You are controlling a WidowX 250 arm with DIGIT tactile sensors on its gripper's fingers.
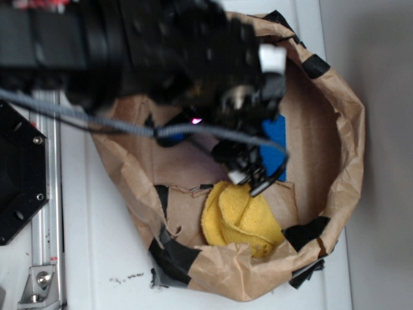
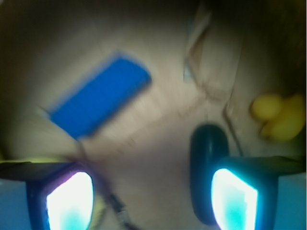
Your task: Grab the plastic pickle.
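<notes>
Though beside pickle (image 2: 207, 158): sponge (image 2: 100, 96), yellow toy (image 2: 279, 116).

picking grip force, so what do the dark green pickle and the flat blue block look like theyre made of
Dark green sausage-shaped pickle: probably smooth hard plastic, going by its even colour and rounded end, though the wrist view is blurred. Flat blue rectangular block: matte, no shine, possibly sponge or foam; texture too blurred to confirm.

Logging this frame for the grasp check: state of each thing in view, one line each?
gripper: open, jaws spread, holding nothing
plastic pickle: lying on the bag floor, partly behind the right fingertip, not gripped
blue sponge: lying flat, clear of the gripper
yellow toy: resting at the right, untouched; blurred
yellow cloth: crumpled on the bag floor
paper bag: open, rim rolled down, taped
</notes>
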